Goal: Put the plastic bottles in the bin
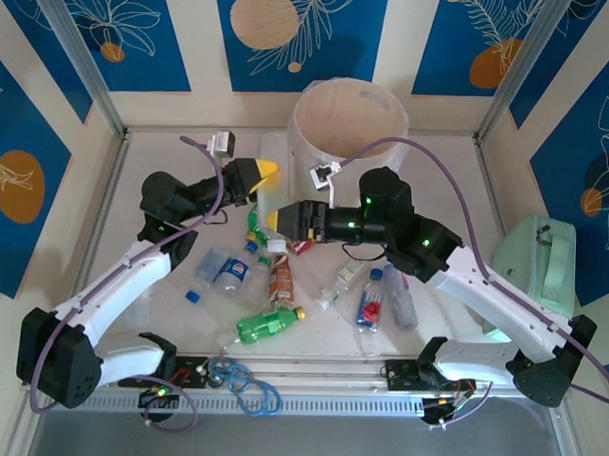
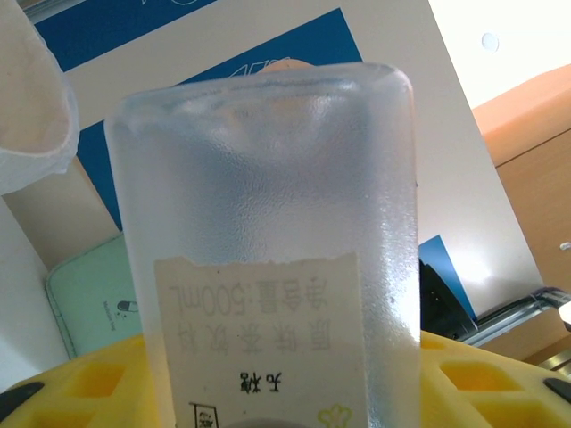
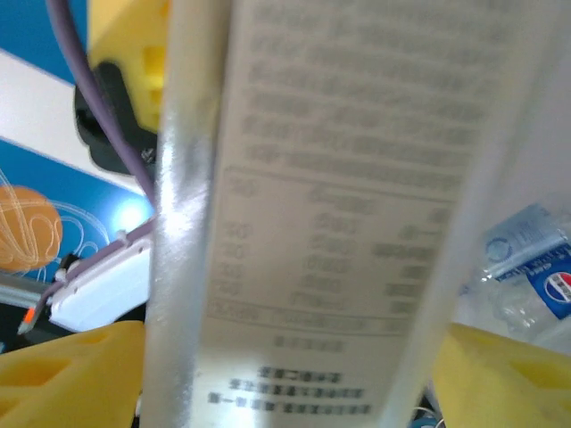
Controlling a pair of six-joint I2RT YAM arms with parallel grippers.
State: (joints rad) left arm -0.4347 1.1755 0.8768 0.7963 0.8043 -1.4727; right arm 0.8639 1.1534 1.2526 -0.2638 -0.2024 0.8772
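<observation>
Top external: left pincer (image 1: 267,173) and right pincer (image 1: 274,219) seemingly both clamp the frosted bottle (image 1: 269,198) near the bin (image 1: 307,148); release one, then lift.

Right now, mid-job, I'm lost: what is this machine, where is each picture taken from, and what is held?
These are two robot arms bolted at the near edge of a table. The top picture looks down from above and behind them; the other two come from a camera on each wrist, its yellow fingers at the bottom. The left end effector and the right end effector both seem closed on one frosted bottle. More lie loose on the table, such as a green bottle. The round pale bin stands at the back, a mint-green case on the right.
</observation>
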